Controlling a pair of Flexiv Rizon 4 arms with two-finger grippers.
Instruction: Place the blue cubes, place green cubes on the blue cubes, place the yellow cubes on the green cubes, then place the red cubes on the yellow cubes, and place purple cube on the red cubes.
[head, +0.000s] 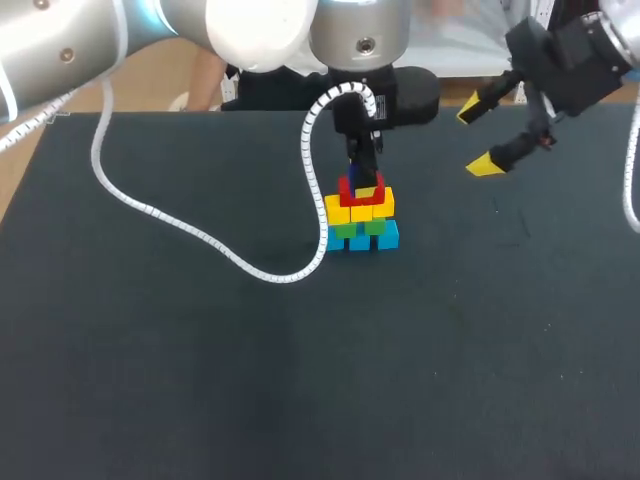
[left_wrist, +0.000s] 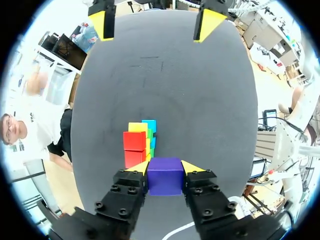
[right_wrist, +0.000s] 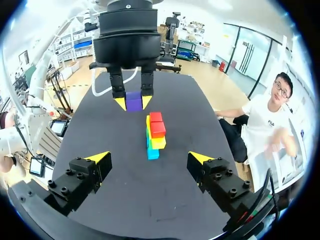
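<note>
The dark grey matte table (head: 180, 390) bears, just past its middle toward 12 o'clock, a short row of bright blue cubes (head: 388, 236) standing directly on its surface, close side by side and lined up from 9 to 3 o'clock. At about 8 o'clock of them, the low loop of a white ribbed cable (head: 270, 272) reaches the surface, though contact cannot be told. Faint pale scuff marks (head: 505, 212) show toward 2 o'clock.

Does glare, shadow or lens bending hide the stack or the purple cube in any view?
Left wrist view: purple cube plain in the left pincer, table edges bowed. Head view: no glare on the stack, but the pincer mostly covers the cube. Right wrist view: both evenly lit, no hard shadows.
</note>
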